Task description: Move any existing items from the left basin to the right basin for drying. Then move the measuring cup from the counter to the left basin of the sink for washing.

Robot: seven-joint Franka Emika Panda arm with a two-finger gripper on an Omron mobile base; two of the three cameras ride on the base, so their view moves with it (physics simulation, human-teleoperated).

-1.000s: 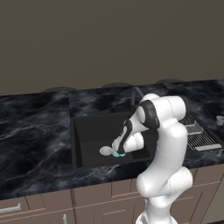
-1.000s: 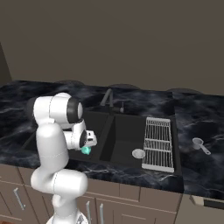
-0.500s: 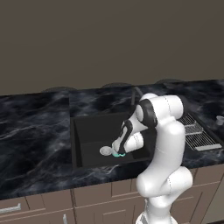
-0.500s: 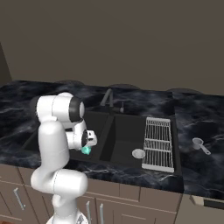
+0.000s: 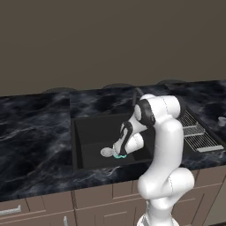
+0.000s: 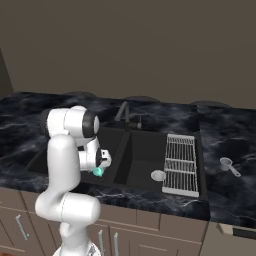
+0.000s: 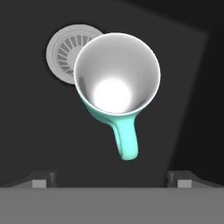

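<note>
Black marble counter [image 6: 220,135] surrounds the matte black sink [image 6: 125,150]. In the left basin [image 5: 88,141] the teal mug [image 7: 116,83] stands upright beside the drain [image 7: 65,48], under the wide-open gripper [image 7: 112,177], apparently untouched. The measuring cup [image 6: 228,165] sits on the counter, right of the wire rack [image 6: 181,162]

Base views show the sink [image 5: 84,132] from the front; hand view looks closely down.

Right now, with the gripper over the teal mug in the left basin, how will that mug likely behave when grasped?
The teal mug looks rigid and probably light. Its glossy flared wall may slip between the fingers. Standing upright beside the drain in the left basin, a nudge at its handle would likely spin it, not tip it.
</note>
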